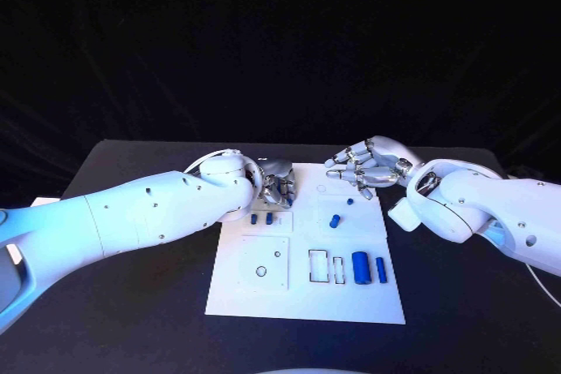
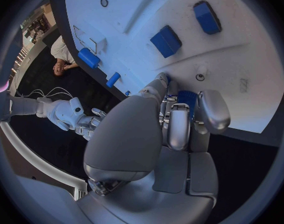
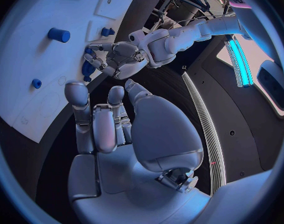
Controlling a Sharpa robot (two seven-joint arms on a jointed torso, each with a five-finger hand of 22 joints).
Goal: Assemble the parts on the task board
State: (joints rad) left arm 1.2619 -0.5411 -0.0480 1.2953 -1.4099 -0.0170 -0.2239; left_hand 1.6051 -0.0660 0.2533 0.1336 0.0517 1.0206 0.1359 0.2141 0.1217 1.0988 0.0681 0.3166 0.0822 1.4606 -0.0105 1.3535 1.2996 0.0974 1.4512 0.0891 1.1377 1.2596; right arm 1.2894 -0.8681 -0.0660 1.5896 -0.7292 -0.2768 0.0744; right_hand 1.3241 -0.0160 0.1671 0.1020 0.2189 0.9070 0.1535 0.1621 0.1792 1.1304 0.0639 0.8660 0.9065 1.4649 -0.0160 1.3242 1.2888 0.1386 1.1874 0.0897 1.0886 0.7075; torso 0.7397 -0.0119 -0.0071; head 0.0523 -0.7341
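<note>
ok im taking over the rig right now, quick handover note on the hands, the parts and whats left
Left robot hand: at the far edge of the task board, fingers curled round a blue part.
Right robot hand: holds nothing, fingers apart, hovering over the board's far right corner.
Parts: two small blue pieces sit just near of the left hand, one blue cylinder mid-board, a large blue block and a slim blue piece near the right edge.
Done: nothing I can confirm as seated.
Left: place the held part, then the loose ones.
</note>
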